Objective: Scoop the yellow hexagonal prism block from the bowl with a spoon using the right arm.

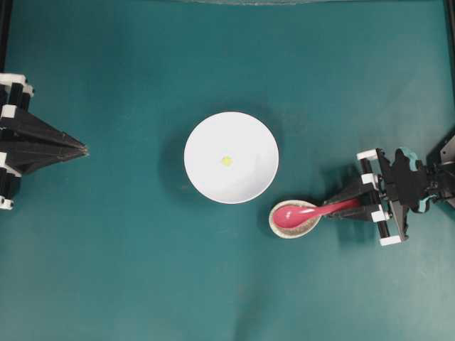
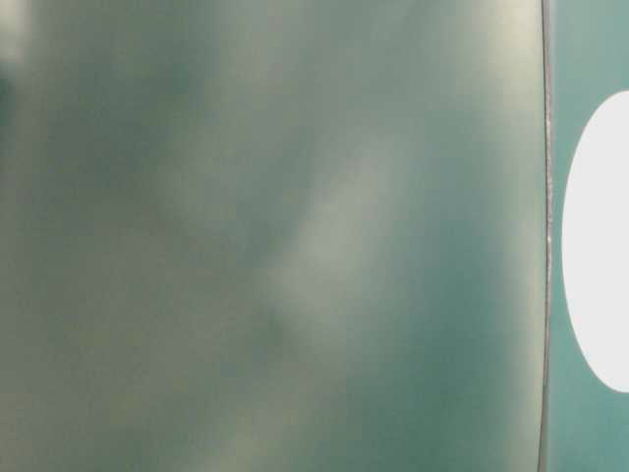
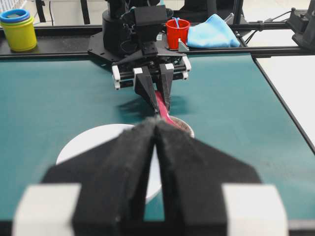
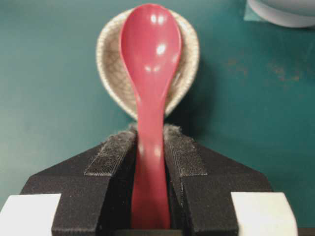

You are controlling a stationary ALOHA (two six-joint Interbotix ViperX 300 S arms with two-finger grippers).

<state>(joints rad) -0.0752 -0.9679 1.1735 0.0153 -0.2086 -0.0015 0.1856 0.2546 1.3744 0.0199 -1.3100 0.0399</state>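
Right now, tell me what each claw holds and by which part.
Right claw grips the pink-red spoon by its handle; the left claw is shut on nothing.

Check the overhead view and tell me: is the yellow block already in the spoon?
No. The yellow block lies in the white bowl, while the spoon rests on the beige spoon rest beside it.

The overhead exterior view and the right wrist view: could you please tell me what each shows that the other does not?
Only the overhead view shows the yellow block inside the whole bowl, and the left gripper parked apart.

Only the wrist view shows the crackled glaze of the spoon rest.

Both show the right gripper closed on the spoon handle, its scoop in the rest.
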